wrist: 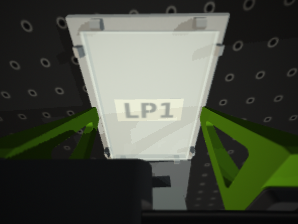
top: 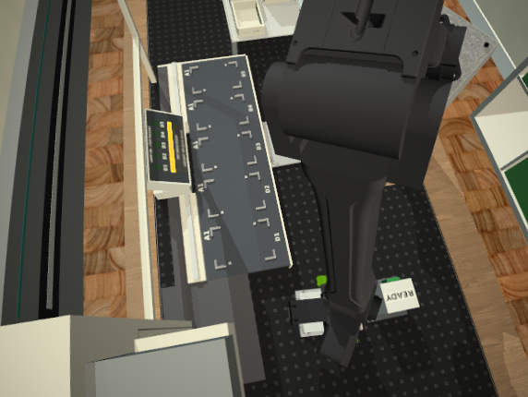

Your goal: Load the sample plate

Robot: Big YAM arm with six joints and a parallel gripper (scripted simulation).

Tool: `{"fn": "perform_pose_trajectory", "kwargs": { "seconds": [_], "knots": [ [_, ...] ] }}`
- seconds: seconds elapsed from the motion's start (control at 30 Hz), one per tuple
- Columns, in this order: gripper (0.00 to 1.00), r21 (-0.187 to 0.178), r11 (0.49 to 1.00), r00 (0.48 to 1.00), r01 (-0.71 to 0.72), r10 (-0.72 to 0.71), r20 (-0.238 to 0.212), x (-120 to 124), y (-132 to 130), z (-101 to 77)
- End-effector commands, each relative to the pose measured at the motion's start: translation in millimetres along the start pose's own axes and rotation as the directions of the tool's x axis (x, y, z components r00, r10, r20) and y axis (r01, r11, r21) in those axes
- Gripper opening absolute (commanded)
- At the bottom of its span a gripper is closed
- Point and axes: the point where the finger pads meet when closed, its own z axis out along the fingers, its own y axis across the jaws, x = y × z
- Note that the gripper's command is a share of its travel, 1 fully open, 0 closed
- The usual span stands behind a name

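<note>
In the wrist view, lid park LP1 (wrist: pixel 149 90) is a pale plate with small posts around its rim. A clear lid (wrist: pixel 150 75) with a thin pale border lies flat inside the posts, and the "LP1" label shows through it. My gripper (wrist: pixel 149 112) is closed on the lid. Its green fingers press against the lid's two long sides. In the top view the gripper (top: pixel 323 300) is low over the mat and the arm hides LP1. Deck position D2 (top: pixel 233 182) is empty. Plate C15 is not in view.
The deck (top: pixel 231 162) holds D1 to D5 in a row, all empty, with a status panel (top: pixel 167 148) beside it. The READY key (top: pixel 400 295) stands just right of the arm. Pale trays (top: pixel 249 18) sit at the top. Grey boxes (top: pixel 138 360) fill the lower left.
</note>
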Motion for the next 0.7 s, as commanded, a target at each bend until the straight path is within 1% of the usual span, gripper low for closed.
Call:
{"fn": "perform_pose_trajectory", "kwargs": {
  "seconds": [0.0,0.17,0.2,0.27,0.3,0.4,0.67],
  "knots": [
    [1.00,-0.017,1.000,1.000,0.003,-0.003,0.008,-4.7,7.7,-3.5],
    [1.00,-0.017,1.000,1.000,0.003,-0.003,0.008,-4.7,7.7,-3.5],
    [1.00,-0.019,1.000,1.000,0.008,-0.008,0.011,-9.2,8.1,-6.3],
    [1.00,-0.019,1.000,1.000,0.008,-0.008,0.011,-9.2,8.1,-6.3],
    [1.00,-0.020,1.000,1.000,0.012,-0.012,0.010,-8.4,8.6,-13.4],
    [1.00,-0.023,1.000,1.000,0.017,-0.017,0.003,0.0,10.0,-20.3],
    [1.00,-0.022,1.000,1.000,0.003,-0.003,0.003,-0.1,9.5,-33.5]
  ]
}}
